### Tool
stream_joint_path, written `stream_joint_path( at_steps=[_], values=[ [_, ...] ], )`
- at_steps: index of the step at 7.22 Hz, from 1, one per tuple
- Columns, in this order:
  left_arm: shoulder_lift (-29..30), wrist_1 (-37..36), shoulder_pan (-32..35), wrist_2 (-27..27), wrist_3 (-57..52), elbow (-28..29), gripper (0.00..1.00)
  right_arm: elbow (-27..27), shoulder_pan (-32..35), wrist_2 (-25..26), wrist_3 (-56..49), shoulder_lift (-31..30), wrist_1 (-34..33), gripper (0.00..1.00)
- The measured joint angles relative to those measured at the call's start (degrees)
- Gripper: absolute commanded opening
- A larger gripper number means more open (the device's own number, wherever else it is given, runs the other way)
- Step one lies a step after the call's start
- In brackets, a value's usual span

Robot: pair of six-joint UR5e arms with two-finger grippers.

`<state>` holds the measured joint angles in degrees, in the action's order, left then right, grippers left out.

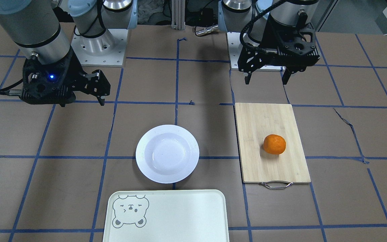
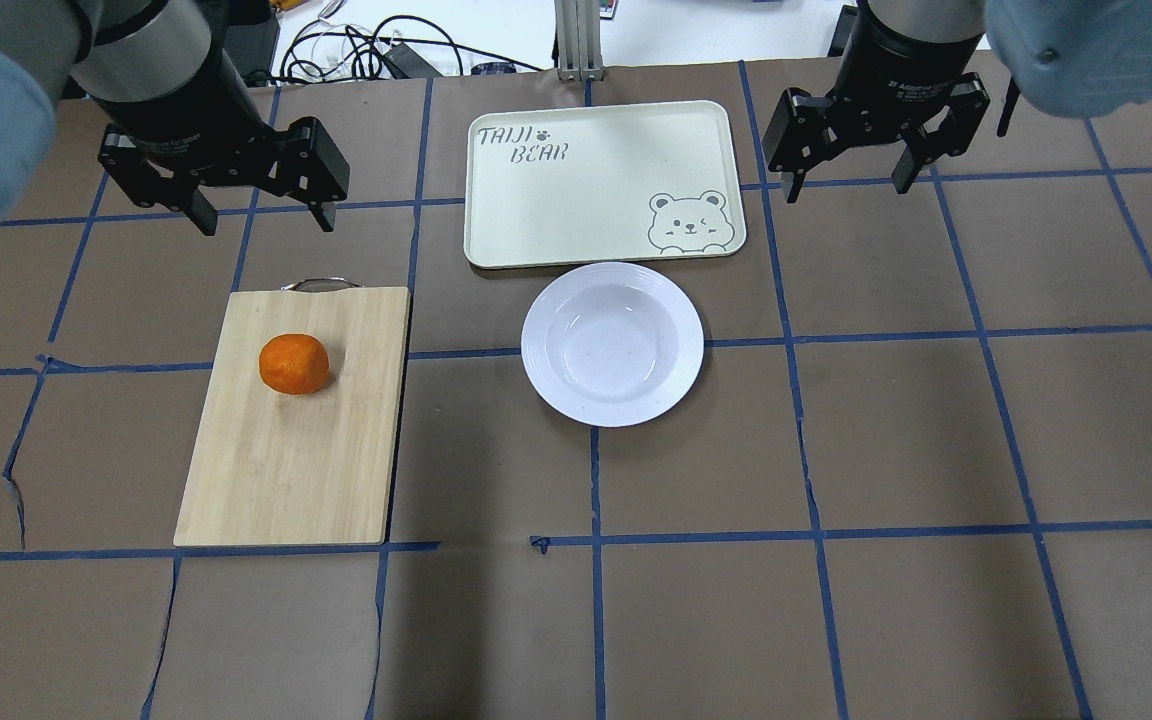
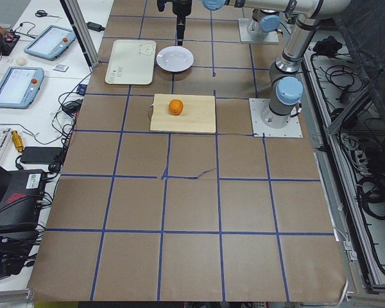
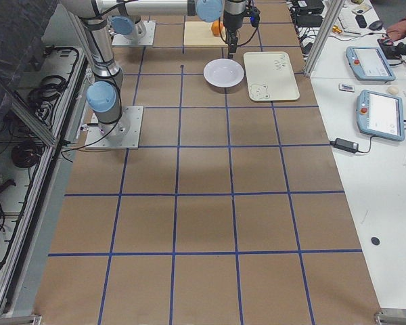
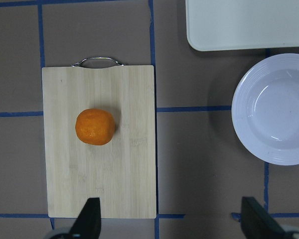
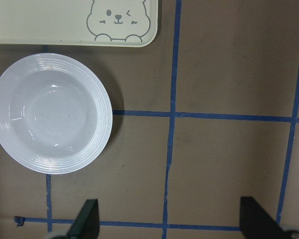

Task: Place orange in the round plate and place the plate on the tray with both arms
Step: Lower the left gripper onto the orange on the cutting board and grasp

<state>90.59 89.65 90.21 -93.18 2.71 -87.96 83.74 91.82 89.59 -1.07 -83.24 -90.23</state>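
The orange lies on a bamboo cutting board. An empty white round plate rests on the table just in front of the pale tray, which has a bear drawing. My left gripper hangs open high above the table behind the board, holding nothing. Off to the right of the tray, my right gripper is open and empty too.
The cutting board has a metal handle at its far end. Blue tape lines cross the brown table cover. Screens and cables lie on side benches beyond the table, where a person's hand shows.
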Motion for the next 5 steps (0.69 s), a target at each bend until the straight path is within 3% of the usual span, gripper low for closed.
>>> stream_joint_path(
  at_steps=[2, 5],
  values=[
    [2.0, -2.4, -5.1, 0.3, -4.5, -5.1, 1.0, -0.2, -0.1, 0.1, 0.1, 0.0, -0.1, 1.0],
    [7.8, -15.6, -9.1, 0.2, -11.8, -14.0, 1.0, 0.0, -0.9, -0.2, -1.1, -0.1, 0.0, 1.0]
  ],
)
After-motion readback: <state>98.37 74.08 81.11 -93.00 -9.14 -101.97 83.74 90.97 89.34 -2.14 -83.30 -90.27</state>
